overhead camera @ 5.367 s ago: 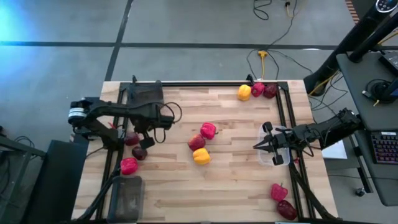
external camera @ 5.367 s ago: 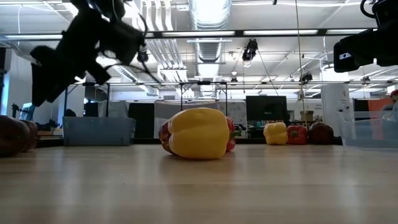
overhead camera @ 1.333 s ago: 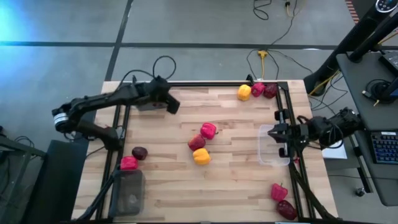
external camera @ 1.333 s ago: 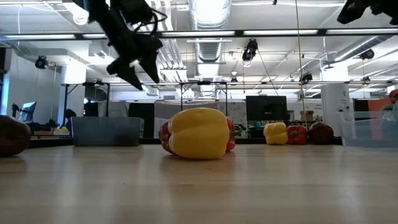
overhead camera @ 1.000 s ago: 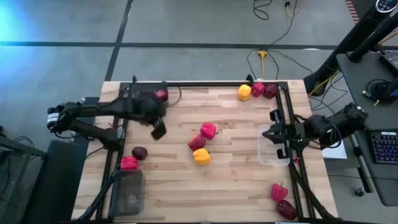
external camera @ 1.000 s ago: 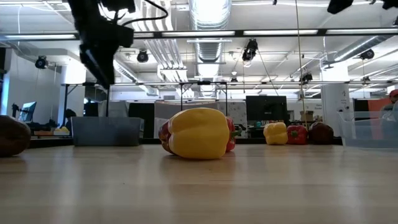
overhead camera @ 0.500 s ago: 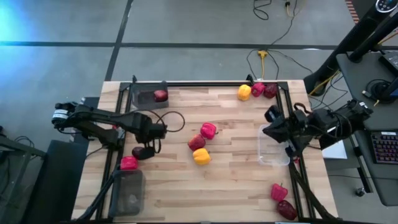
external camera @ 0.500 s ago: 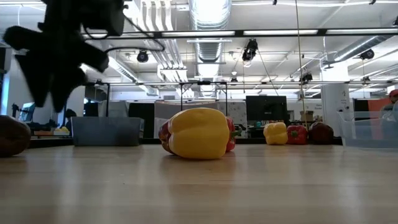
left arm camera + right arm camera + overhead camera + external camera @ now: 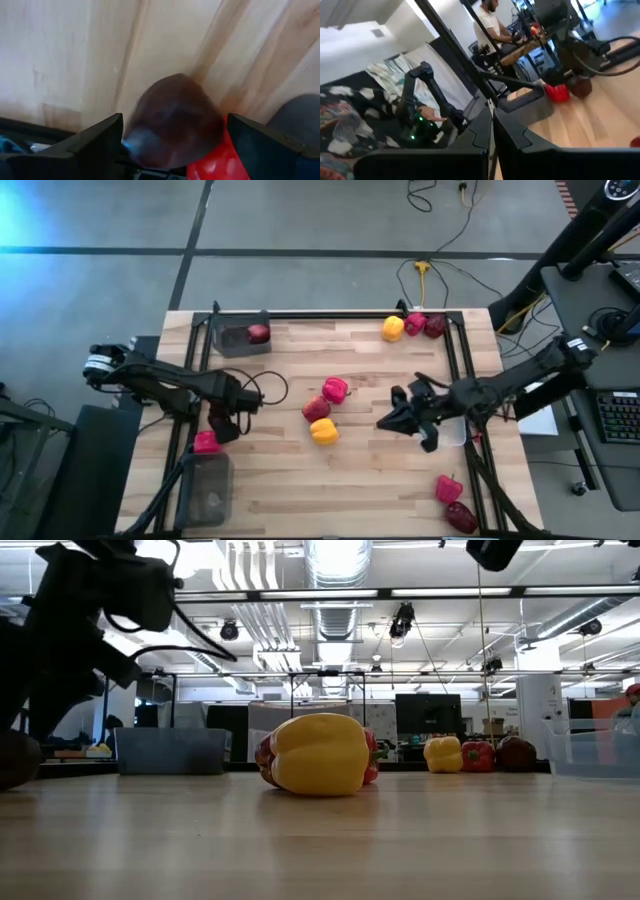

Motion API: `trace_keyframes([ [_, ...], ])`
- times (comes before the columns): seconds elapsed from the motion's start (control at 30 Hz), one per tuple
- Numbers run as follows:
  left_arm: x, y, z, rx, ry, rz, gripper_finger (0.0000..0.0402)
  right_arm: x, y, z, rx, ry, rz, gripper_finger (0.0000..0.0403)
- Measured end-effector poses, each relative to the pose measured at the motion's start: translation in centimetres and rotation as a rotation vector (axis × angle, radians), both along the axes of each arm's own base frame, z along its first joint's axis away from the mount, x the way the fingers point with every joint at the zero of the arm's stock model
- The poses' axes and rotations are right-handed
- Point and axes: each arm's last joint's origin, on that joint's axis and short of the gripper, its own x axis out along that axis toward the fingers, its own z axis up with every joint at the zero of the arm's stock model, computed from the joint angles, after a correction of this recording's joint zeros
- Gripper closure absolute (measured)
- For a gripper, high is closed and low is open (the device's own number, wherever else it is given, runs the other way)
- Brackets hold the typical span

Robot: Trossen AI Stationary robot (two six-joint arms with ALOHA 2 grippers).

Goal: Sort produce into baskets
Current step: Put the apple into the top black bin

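Left wrist view: dark red apple (image 9: 172, 122) between the spread fingers of left gripper (image 9: 172, 145).

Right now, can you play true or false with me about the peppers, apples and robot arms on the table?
1. One apple sits in the dark bin at the table's far left corner. True.
2. The left pincer is straddling a dark red apple, its fingers open on either side. True.
3. The yellow pepper in the middle is inside the clear bin. False: it lies on the bare wood beside two red pieces.
4. The right pincer carries a red pepper. False: it is shut and empty, reaching toward the middle of the table.
5. A red pepper lies right next to the apple at the left pincer. True.
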Motion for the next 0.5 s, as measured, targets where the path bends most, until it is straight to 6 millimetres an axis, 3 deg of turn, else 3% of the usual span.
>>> trace_keyframes([
  [0.2,-0.4,-0.9,-0.7,0.015,0.006,0.012,0.0063,2.4,0.9,-2.3,0.035,0.096,0.002,0.0390],
  [0.3,-0.5,-0.9,-0.8,0.045,0.003,0.021,0.0059,3.3,1.2,-2.4,0.048,0.082,0.003,0.0390],
  [0.5,-0.3,-0.9,-0.6,0.072,-0.008,0.049,0.0018,4.9,1.8,-2.8,0.036,0.113,0.002,0.0390],
])
